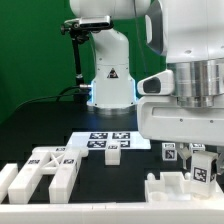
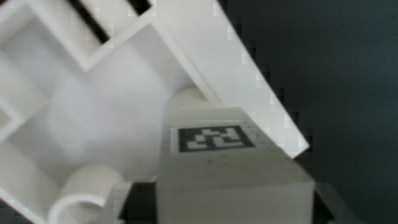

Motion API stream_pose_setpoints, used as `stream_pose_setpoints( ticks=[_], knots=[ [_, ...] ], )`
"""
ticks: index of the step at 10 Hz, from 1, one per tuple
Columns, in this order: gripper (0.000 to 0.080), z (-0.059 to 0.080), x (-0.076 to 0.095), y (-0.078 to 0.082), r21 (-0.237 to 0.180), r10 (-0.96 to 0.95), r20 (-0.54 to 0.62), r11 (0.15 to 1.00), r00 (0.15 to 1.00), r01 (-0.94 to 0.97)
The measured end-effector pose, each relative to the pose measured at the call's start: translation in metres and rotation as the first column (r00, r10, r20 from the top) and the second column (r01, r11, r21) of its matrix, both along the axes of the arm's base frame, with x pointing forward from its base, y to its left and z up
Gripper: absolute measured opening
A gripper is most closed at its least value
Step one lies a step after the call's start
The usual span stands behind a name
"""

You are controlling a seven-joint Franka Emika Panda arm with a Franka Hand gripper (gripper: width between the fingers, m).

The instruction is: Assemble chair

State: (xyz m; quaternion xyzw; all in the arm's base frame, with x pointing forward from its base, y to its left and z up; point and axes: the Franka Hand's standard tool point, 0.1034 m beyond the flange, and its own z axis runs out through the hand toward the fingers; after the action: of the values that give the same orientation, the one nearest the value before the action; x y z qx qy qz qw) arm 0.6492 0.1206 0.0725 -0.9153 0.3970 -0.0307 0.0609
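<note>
On the exterior view's left lie loose chair parts (image 1: 45,172). In the middle is the marker board (image 1: 100,139), with a small block (image 1: 113,153) just beside it. On the right, the gripper (image 1: 201,172) stands directly over a tagged block (image 2: 222,150) — jaws half closed around it, but whether they grip it I cannot tell. A notched slab (image 1: 160,188) lies near — it could be in the way.

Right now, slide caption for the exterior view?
Panda gripper at a tagged chair part; loose parts and marker board on black table.
</note>
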Motion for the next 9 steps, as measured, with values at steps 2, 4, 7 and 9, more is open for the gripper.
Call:
stream_pose_setpoints(
  ticks=[2,4,7,9],
  knots=[
    [0.0289,-0.0018,0.0000,-0.0028,0.075,-0.346,-0.045,0.934,0.937,0.348],
    [0.0290,-0.0019,-0.0004,-0.0016,0.097,-0.487,-0.078,0.864,0.870,0.493],
    [0.0502,-0.0023,-0.0004,-0.0025,0.086,-0.345,-0.048,0.934,0.937,0.348],
    [0.0640,-0.0013,0.0018,-0.0042,0.049,0.044,0.027,0.998,0.999,-0.045]
  ],
)
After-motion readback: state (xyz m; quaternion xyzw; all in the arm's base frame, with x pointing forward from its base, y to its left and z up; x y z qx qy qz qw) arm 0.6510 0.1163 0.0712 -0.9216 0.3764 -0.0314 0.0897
